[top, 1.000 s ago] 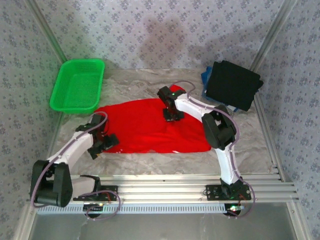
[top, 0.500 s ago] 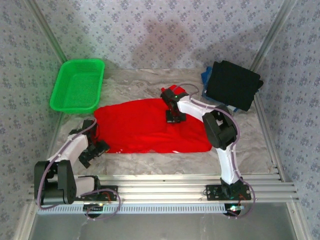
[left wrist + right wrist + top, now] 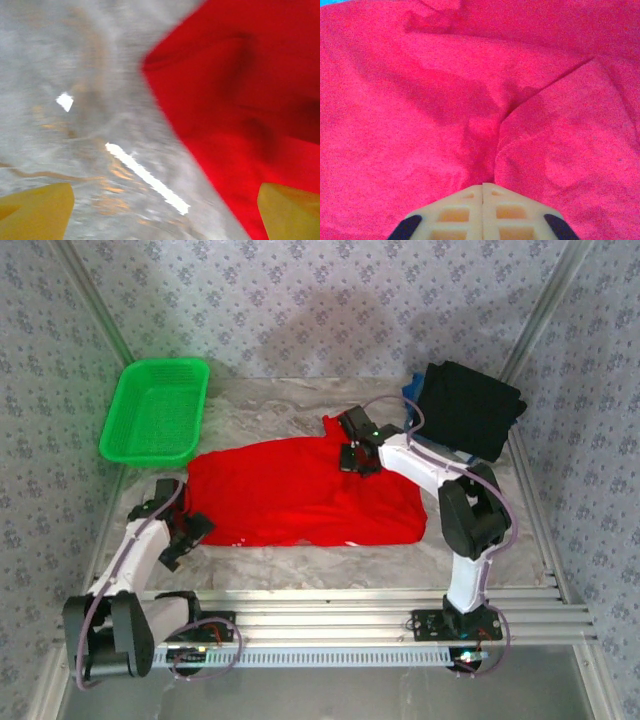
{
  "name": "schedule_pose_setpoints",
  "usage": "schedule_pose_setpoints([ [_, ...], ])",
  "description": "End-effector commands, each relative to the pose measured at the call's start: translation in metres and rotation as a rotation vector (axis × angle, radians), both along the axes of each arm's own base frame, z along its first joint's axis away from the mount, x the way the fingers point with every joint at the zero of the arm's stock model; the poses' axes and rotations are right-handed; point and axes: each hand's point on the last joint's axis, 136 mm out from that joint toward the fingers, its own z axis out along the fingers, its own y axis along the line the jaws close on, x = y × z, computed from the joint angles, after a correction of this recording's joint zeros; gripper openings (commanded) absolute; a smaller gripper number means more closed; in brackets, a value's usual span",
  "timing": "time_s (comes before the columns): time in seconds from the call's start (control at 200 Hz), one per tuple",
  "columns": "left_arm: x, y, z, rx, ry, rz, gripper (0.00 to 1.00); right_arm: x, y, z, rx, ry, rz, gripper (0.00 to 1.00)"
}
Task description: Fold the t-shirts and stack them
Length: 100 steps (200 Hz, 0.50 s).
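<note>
Red tee (image 3: 300, 495) lying flat-ish on the table (image 3: 300, 560), one gripper over it and one hanging at its corner

The right gripper (image 3: 483, 189) is raised over the tee's right part, jaws squeezed together on a ridge of red cloth that runs straight into the tips. The left gripper (image 3: 162, 215) sits by the tee's near-left corner with jaws spread wide: one finger is over red, the other over bare table, and the tee's edge cuts between them. A folded black tee (image 3: 465, 410) sits on a blue tee (image 3: 410, 395) past the red tee's far-right corner, and the basket (image 3: 155, 410) is past its far-left.
</note>
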Motion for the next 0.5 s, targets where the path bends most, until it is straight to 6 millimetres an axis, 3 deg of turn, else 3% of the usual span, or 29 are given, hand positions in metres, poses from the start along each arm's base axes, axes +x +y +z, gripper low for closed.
schedule_pose_setpoints([
  [0.0,0.059,-0.045,0.057,-0.089,-0.249,-0.178,0.96,-0.001,-0.021,-0.005,-0.013,0.053,-0.039,0.24],
  [0.09,0.092,-0.095,0.087,-0.190,-0.356,-0.350,0.97,-0.003,-0.031,-0.013,0.007,0.101,-0.057,0.30],
  [0.21,0.121,-0.163,0.107,-0.287,-0.416,-0.558,0.96,-0.014,-0.050,-0.039,-0.024,0.185,-0.102,0.30],
  [0.495,0.159,-0.299,0.112,-0.420,-0.405,-0.865,0.91,-0.062,-0.103,-0.079,-0.127,0.322,-0.234,0.26],
])
